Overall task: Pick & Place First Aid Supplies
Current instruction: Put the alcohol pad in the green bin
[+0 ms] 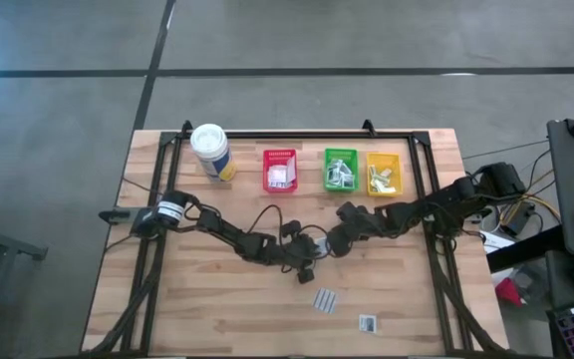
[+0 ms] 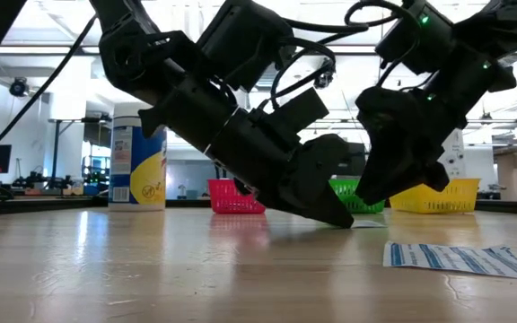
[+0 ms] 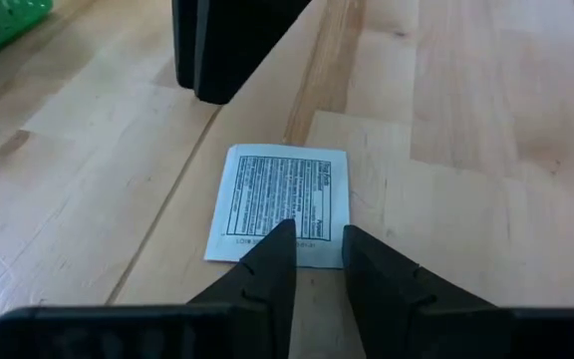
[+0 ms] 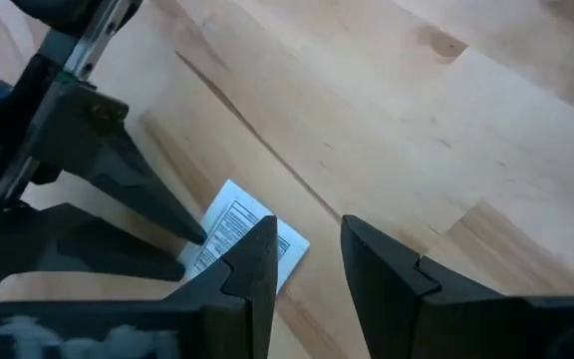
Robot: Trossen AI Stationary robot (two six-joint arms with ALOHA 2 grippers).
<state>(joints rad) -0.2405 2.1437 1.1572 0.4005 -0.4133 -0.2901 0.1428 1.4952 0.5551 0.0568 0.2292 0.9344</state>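
One first aid supply, a small white packet (image 3: 282, 194) with dark print, lies flat on the wooden table near its middle. My left gripper (image 3: 319, 239) comes in low from the table's left. It is open by a narrow gap, and its tips are down at the packet's edge. My right gripper (image 4: 307, 234) hangs open just above the same packet (image 4: 237, 219), reaching in from the right. In the high view both grippers cover this packet. A striped packet (image 1: 325, 299) and a smaller one (image 1: 367, 322) lie flat nearer the front edge. My left gripper has both fingertips (image 3: 285, 237) at the packet's edge nearest to it (image 3: 312, 261), slanting down from the table's left. The packet lies flat on the table, with nothing of it between the fingers. I cannot tell whether the tips touch the paper or only the wood beside it.
Along the far edge stand a white canister (image 1: 212, 152) with a yellow label, a red bin (image 1: 279, 170), a green bin (image 1: 341, 170) and a yellow bin (image 1: 384, 173), each bin holding packets. Bare wood lies at the near left.
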